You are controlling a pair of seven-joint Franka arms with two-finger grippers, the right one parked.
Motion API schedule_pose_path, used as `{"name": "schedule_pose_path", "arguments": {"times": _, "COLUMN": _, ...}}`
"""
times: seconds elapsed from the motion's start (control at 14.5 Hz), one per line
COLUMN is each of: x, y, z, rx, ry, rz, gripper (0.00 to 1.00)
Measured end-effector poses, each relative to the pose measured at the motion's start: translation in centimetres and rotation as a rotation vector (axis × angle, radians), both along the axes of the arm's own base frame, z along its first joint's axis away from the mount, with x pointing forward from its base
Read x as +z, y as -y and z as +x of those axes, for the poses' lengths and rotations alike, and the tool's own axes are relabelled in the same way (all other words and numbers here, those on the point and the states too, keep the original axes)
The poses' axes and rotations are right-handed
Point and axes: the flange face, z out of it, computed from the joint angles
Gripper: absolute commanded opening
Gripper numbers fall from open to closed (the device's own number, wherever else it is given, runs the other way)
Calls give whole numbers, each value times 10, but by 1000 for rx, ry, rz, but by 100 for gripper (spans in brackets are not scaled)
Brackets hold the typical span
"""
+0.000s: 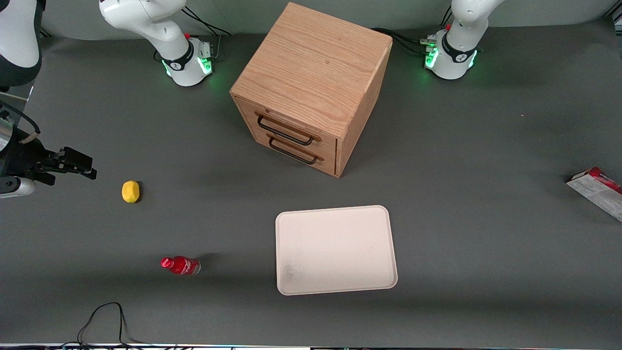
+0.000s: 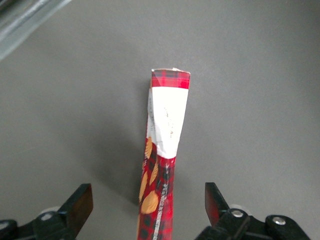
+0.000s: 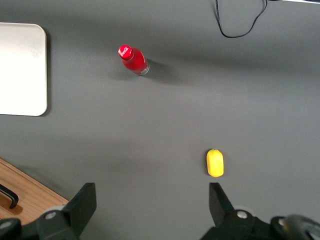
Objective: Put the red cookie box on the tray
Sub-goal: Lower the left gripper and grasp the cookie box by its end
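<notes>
The red cookie box (image 1: 596, 188) lies at the working arm's end of the table, partly cut off by the front view's edge. In the left wrist view the same box (image 2: 169, 112) shows a red plaid end and a white panel. It runs lengthwise between the fingers of my gripper (image 2: 147, 200). The gripper is open and hangs over the box, with a gap between each black fingertip (image 2: 80, 200) and the box. The front view does not show the gripper. The cream tray (image 1: 335, 210) lies flat near the front camera, in front of the cabinet, with nothing on it.
A wooden drawer cabinet (image 1: 311, 87) with two closed drawers stands mid-table. A small red bottle (image 1: 181, 265) and a yellow fruit (image 1: 130, 191) lie toward the parked arm's end. A black cable (image 1: 102, 321) loops at the table's front edge.
</notes>
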Motion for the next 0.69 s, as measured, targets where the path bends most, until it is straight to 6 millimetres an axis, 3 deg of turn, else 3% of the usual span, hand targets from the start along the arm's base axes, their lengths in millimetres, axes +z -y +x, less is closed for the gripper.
{"name": "schedule_pose_path", "arguments": {"times": 0.21, "x": -34, "y": 4, "z": 0, "rx": 21, "ry": 14, "rz": -20, "gripper": 100}}
{"name": "schedule_pose_path", "arguments": {"times": 0.62, "x": -68, "y": 6, "z": 5, "rx": 51, "ry": 34, "rz": -28, "gripper": 100}}
{"name": "schedule_pose_path", "arguments": {"times": 0.69, "x": -72, "y": 6, "z": 6, "rx": 51, "ry": 35, "rz": -29, "gripper": 93}}
